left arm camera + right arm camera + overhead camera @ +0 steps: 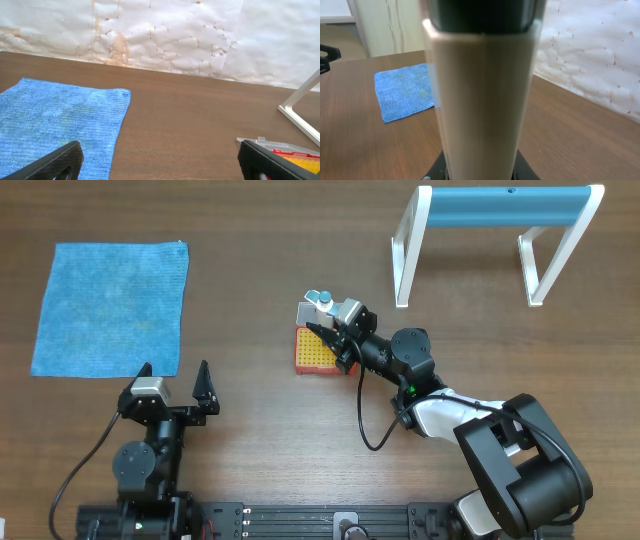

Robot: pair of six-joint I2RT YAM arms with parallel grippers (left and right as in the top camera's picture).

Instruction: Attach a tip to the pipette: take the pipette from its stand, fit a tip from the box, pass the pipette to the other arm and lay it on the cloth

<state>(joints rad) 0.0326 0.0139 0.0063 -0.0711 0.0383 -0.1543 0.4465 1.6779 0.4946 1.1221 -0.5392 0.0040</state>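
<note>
The pipette (322, 304), cream-bodied with a blue-buttoned head, stands upright over the orange tip box (313, 354) at the table's middle. My right gripper (337, 336) is shut on it, and the cream barrel (480, 95) rises close in the right wrist view, hiding the fingers. Whether a tip sits on its lower end is hidden. The blue cloth (112, 310) lies flat at the far left, also seen as the cloth (55, 125) (404, 91). My left gripper (176, 385) rests open and empty near its base, just in front of the cloth, its fingers (55, 165) wide apart.
The white stand with a blue top bar (500, 210) is at the far right, with no pipette on it; one white leg (300, 107) shows in the left wrist view. The tip box's edge (295, 156) shows there too. A black cable (362, 415) loops beside the right arm.
</note>
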